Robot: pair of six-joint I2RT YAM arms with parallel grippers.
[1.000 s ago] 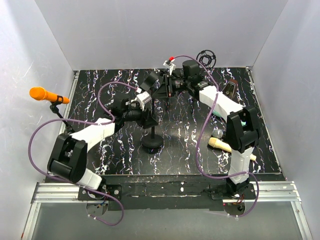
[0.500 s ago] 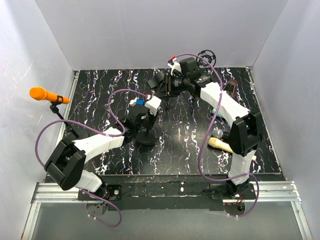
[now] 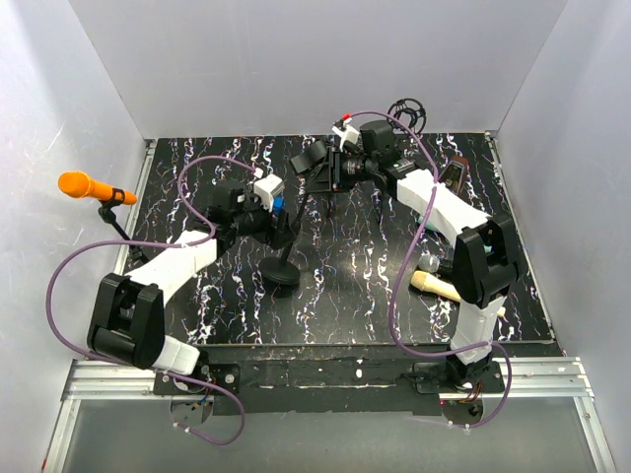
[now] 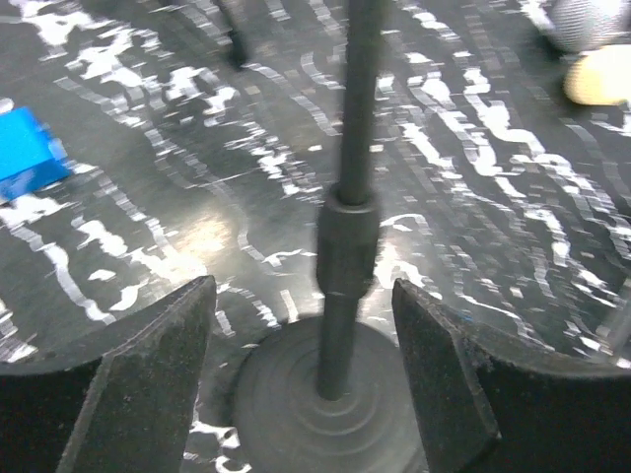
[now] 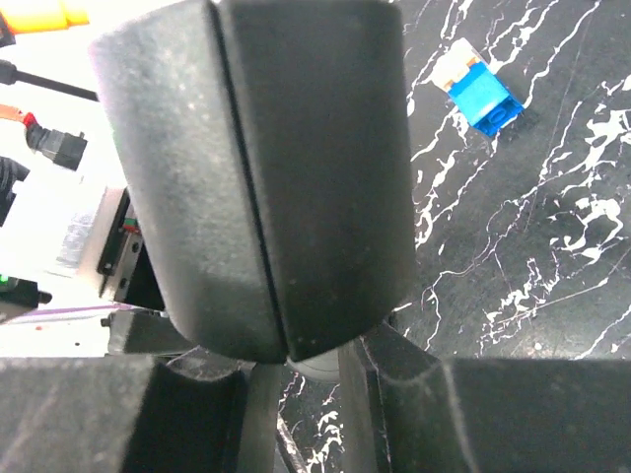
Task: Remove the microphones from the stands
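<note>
Black cylindrical microphone (image 3: 313, 156) is the farthest link in this chain, so take it from the near end. Closest to the arm bases, the black metal stand (image 4: 347, 236) hangs tilted, its round base lifted off the dark marbled bench (image 3: 355, 296). Just above that base, the left tool (image 4: 301, 291) is spread wide, with one finger on each side of the pole and neither touching it. A small blue block (image 4: 25, 148) lies on the bench beyond. Farther back, at the stand's top, the right tool (image 5: 311, 389) appears clamped on the microphone, whose dark body fills the gap between its fingers. The clip joint is hidden, so I cannot tell whether the microphone is seated or free. The risk, as I judge it, is that nothing steadies the stand. A pull against a tight clip would drag or swing the stand rather than release the microphone.
</note>
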